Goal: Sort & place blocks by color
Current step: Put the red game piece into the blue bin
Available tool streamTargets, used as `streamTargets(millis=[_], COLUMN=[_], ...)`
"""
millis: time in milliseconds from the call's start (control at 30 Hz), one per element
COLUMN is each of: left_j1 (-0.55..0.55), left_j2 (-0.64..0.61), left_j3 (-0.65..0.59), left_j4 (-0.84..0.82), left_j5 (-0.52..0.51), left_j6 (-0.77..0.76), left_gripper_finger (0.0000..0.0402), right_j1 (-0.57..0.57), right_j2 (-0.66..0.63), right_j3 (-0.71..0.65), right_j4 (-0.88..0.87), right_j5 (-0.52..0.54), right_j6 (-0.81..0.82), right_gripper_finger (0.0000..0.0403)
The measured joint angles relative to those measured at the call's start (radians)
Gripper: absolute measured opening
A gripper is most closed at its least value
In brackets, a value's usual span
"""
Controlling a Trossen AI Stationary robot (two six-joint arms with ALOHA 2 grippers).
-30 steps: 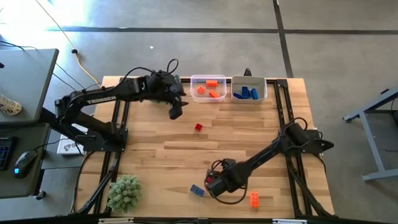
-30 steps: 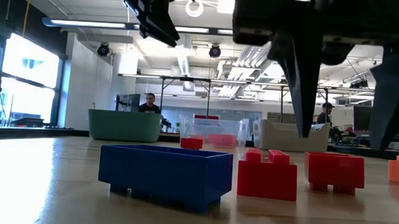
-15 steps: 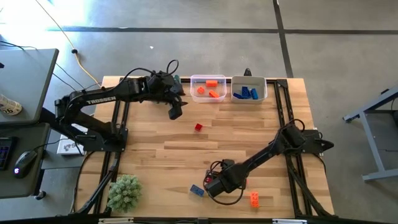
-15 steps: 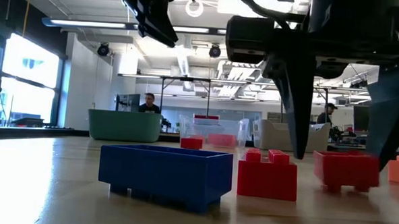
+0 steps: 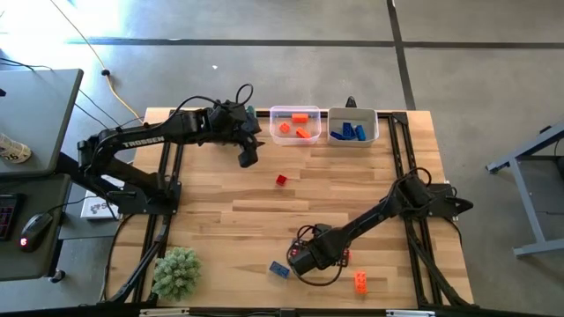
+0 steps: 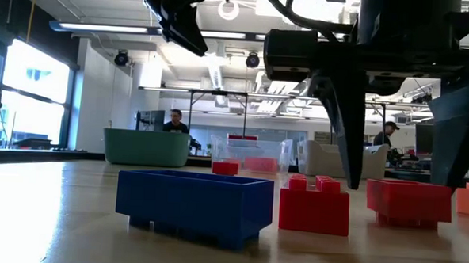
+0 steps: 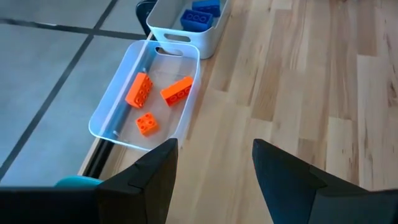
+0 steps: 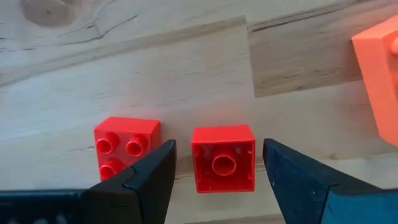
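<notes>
Straddling the upturned red block (image 8: 222, 157) near the bench's front edge, my right hand (image 8: 217, 177) is spread; I should lower squarely, close evenly, avoiding the neighbouring red block (image 8: 126, 149). Left hand (image 7: 214, 177) waits spread near the bins.

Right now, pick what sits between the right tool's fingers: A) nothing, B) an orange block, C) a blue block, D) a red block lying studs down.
D: the right wrist view shows the right tool open around a red block, its hollow underside facing up; another red block lies beside it.
</notes>
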Motion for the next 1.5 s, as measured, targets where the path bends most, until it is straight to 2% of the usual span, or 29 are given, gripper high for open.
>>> streamTargets(millis=[133, 433, 600, 800, 1067, 1333, 1500], left_j1=[0.000, 0.000, 0.005, 0.042, 0.145, 0.233, 0.266], left_j2=[0.000, 0.001, 0.001, 0.001, 0.001, 0.001, 0.001], left_j3=[0.000, 0.000, 0.000, 0.000, 0.000, 0.000, 0.000], left_j4=[0.000, 0.033, 0.049, 0.051, 0.144, 0.182, 0.161], left_j5=[0.000, 0.000, 0.000, 0.000, 0.004, 0.065, 0.114], left_j6=[0.028, 0.075, 0.099, 0.116, 0.120, 0.057, 0.042], left_gripper_finger=[0.0196, 0.0196, 0.0196, 0.0196, 0.0196, 0.0196, 0.0196], right_j1=[0.000, 0.000, 0.000, -0.012, -0.089, -0.224, -0.334], right_j2=[0.002, 0.032, 0.023, -0.024, -0.099, -0.162, -0.194], right_j3=[0.000, 0.001, 0.000, 0.000, 0.001, 0.002, 0.002], right_j4=[0.000, 0.059, 0.056, 0.051, 0.039, 0.038, 0.039], right_j5=[-0.042, -0.059, -0.046, 0.017, 0.220, 0.311, 0.308], right_j6=[-0.001, -0.015, -0.024, -0.018, -0.098, -0.343, -0.601], right_gripper_finger=[0.0212, 0.0111, 0.0110, 0.0112, 0.0113, 0.0113, 0.0113])
